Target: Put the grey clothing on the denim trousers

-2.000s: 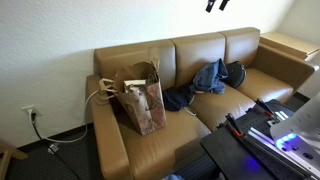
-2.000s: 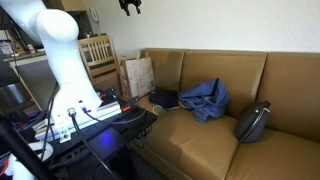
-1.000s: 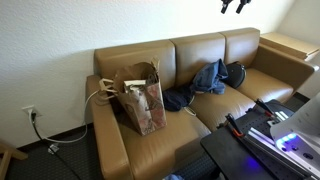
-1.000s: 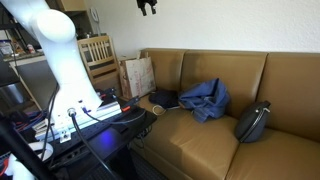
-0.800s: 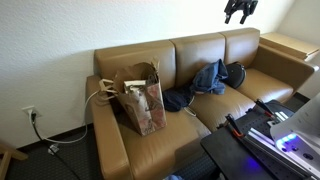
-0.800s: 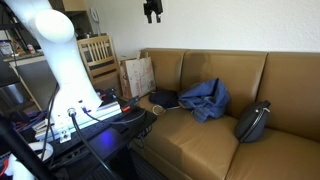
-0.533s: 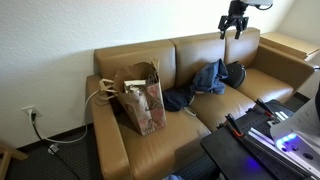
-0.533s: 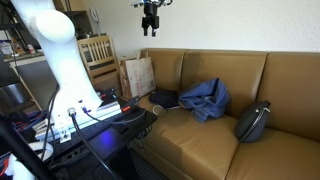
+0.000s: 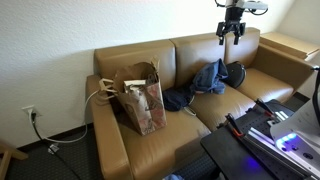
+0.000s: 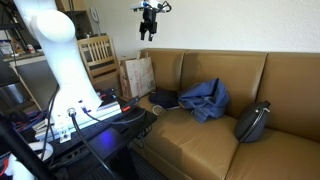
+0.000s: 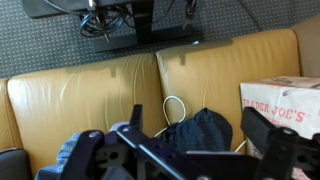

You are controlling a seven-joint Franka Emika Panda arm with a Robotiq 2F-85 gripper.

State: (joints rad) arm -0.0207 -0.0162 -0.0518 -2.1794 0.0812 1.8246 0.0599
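high above the sofa (image 9: 150, 130) backrest, the gripper (image 9: 231, 37) hangs in open air with its two fingers spread and nothing between them; the wrist view shows the same wide gap. two seconds ago it sat at the very top edge of both exterior views, and since then it has dropped and drifted right, so it now hangs in full sight over the sofa's back cushions. nothing on the seat has moved in that time.

the denim trousers (image 9: 209, 78) lie crumpled on the middle cushion. the grey clothing (image 10: 252, 122), which i take to be the dark grey lump on the right cushion, sits near the denim but apart from it, with bare leather between them in an exterior view. a darker garment (image 9: 178, 98) rests against the denim's left side, and a brown paper bag (image 9: 142, 95) stands on the left cushion, well away.

as i read it, this is the approach and the task itself has not begun: the grey piece is untouched and the denim bare. the descent suggests a grasp is being lined up. the wrist view is centred on the darker garment and a loop of white cord (image 11: 175, 108), not on the grey lump, so more travel to the right looks needed before closing.
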